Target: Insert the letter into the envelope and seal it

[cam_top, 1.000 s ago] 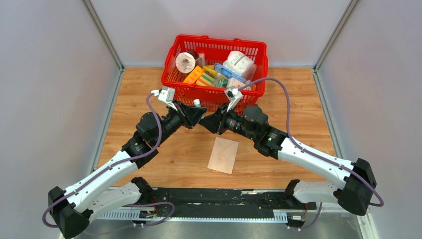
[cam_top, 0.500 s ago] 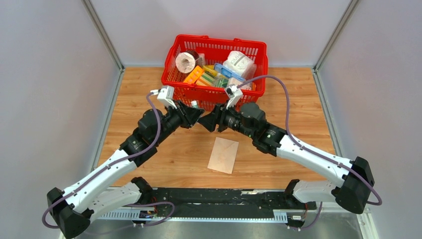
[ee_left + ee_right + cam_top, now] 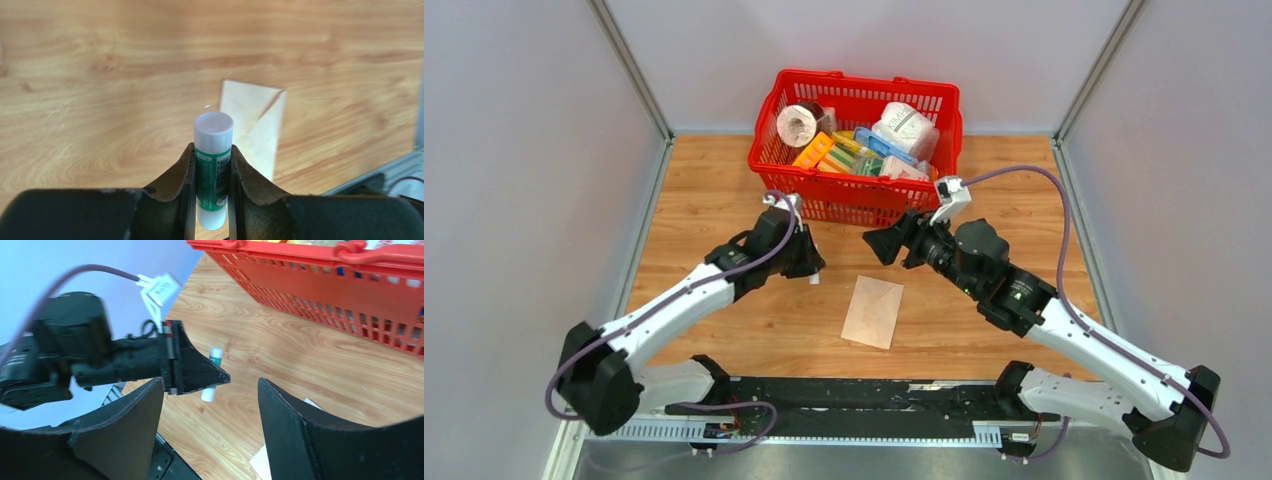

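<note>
The tan envelope [image 3: 872, 311] lies flat on the wooden table between the arms, and its seam lines show in the left wrist view [image 3: 255, 125]. No separate whitish letter is in view. My left gripper [image 3: 811, 267] is shut on a green-and-white glue stick [image 3: 213, 165] and hovers left of the envelope and behind it. The stick's white end [image 3: 814, 280] points down at the table. My right gripper [image 3: 876, 243] is open and empty, above the table behind the envelope, and faces the left gripper [image 3: 195, 372]. A pale paper corner [image 3: 260, 462] shows below it.
A red basket [image 3: 854, 203] full of groceries stands at the back of the table, just behind both grippers, and its mesh wall shows in the right wrist view [image 3: 325, 285]. Grey walls close in the left, right and back. A black rail runs along the near edge.
The two grippers were tip to tip in front of the basket and have drawn apart. The left one swung down toward the table with the glue stick. The right one moved right.
</note>
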`<state>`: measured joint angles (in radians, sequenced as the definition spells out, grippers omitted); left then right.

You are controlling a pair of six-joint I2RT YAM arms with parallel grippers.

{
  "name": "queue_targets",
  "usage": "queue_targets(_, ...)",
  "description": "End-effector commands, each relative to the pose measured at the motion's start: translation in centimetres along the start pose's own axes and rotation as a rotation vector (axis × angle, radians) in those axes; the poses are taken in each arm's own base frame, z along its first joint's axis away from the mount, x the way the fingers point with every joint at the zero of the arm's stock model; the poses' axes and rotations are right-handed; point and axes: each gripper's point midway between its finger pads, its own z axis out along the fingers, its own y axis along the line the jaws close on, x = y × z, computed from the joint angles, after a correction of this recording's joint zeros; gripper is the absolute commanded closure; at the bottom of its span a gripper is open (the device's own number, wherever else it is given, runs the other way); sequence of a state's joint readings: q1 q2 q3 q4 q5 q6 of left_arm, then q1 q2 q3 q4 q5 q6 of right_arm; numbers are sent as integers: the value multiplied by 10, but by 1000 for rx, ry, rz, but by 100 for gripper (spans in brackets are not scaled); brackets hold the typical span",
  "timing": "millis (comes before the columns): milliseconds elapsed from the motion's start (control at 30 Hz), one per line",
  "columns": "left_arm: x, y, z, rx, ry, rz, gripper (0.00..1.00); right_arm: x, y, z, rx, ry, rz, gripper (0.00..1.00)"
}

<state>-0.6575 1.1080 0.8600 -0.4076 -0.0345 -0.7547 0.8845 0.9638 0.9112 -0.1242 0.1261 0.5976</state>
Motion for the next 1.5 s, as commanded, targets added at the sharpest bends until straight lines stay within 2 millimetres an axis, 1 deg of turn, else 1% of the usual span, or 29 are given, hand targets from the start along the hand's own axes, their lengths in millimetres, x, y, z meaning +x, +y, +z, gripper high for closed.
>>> queue_targets(0, 39, 31, 35, -119, 179, 35, 97, 8, -30, -13, 129, 18, -32, 28)
queue_targets(67, 45, 40, 53, -168, 226, 73, 94, 13, -37, -15, 157, 37, -38, 28)
queue_targets(100, 52, 51, 62, -220, 259, 88, 94, 16, -38, -16, 163, 48, -43, 28)
queue_targets(133, 48, 50, 68, -227, 262, 109, 92, 18, -41, -18, 173, 59, -47, 28)
queue_targets(167, 53, 58, 74, -262, 285, 117, 91, 20, -42, -19, 175, 65, -50, 28)
queue_targets(200, 48, 58, 78, -276, 277, 129, 89, 20, -44, -20, 183, 68, -52, 28)
queue_targets(233, 52, 63, 83, -296, 295, 136, 88, 22, -45, -21, 188, 73, -56, 28)
queue_targets(333, 47, 63, 91, -315, 291, 152, 85, 23, -48, -24, 194, 73, -56, 27)
queue_targets(433, 50, 68, 97, -333, 314, 164, 81, 24, -50, -26, 197, 70, -58, 27)
queue_targets(500, 56, 72, 100, -347, 333, 170, 77, 24, -50, -27, 196, 71, -58, 27)
queue_targets(633, 64, 78, 106, -361, 357, 173, 74, 25, -50, -27, 197, 72, -55, 27)
queue_targets(867, 66, 80, 111, -357, 357, 175, 71, 24, -48, -27, 190, 75, -53, 27)
queue_targets(1000, 70, 85, 112, -369, 360, 174, 69, 25, -49, -28, 192, 75, -50, 27)
queue_targets(1100, 74, 87, 113, -371, 369, 174, 64, 28, -49, -27, 191, 81, -46, 27)
queue_targets(1200, 76, 87, 114, -367, 369, 174, 57, 28, -50, -26, 192, 84, -43, 27)
queue_targets(1300, 76, 87, 115, -365, 366, 174, 55, 28, -49, -25, 190, 84, -46, 27)
queue_targets(1467, 76, 86, 117, -356, 366, 172, 54, 26, -48, -25, 189, 79, -50, 27)
